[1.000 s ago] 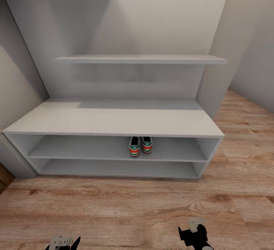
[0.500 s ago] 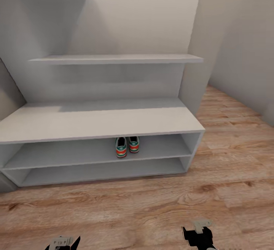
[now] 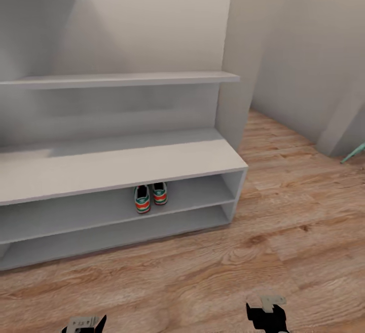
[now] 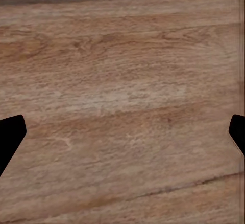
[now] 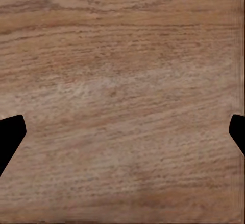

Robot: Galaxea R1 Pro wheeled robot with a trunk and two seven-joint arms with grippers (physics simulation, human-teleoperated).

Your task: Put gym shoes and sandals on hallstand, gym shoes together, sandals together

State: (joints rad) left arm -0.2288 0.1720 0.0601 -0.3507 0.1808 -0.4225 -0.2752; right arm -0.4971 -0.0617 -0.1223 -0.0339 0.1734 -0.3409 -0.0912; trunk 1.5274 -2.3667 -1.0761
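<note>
1. White gym shoes are seen side by side on the upper shelf of the hallstand.
2. Both hands are held wide apart over the wood floor, with nothing in them.

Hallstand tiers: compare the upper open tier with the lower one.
The upper open tier holds the two gym shoes, side by side with their heels outward; the lower open tier shows nothing on it. The upper open tier sits right under the bench top, the lower near the corridor floor. Both are pale grey, open-fronted.

Two gym shoes sit together on the hallstand's upper shelf.
</note>
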